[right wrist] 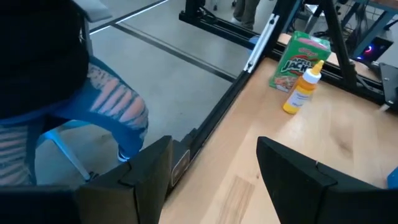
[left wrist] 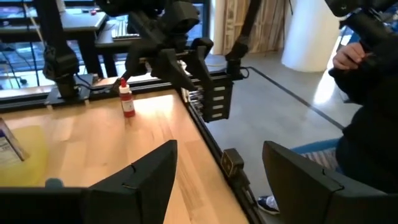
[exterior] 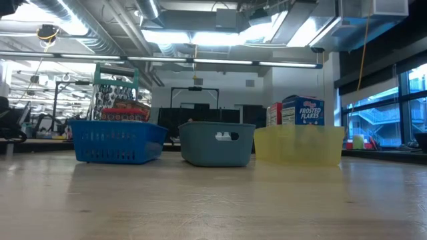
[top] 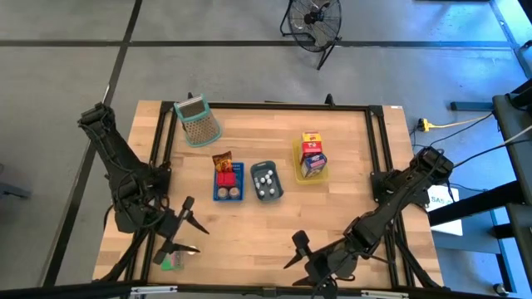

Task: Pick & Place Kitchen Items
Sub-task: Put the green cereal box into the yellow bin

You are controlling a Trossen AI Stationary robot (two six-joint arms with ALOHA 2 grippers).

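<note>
Three trays stand mid-table: a blue tray (top: 219, 192) with a red tin (top: 226, 177) and a brown packet (top: 222, 159), a grey-blue tray (top: 255, 174) with small white round pieces (top: 267, 184), and a yellow tray (top: 298, 155) with upright cartons (top: 312, 153). A green carton (right wrist: 298, 57) and a yellow bottle (right wrist: 303, 87) stand at the near left corner, beside my left gripper (top: 189, 226). That gripper is open and holds nothing. A small red bottle (left wrist: 127, 99) stands near the front edge by my right gripper (top: 293, 251), which is also open and holds nothing.
A green-rimmed grater (top: 198, 121) lies at the far left of the table. A black frame rail (left wrist: 214, 149) runs along the near edge. A person (left wrist: 367, 93) sits just beyond it. Bare wood lies between the trays and the near edge.
</note>
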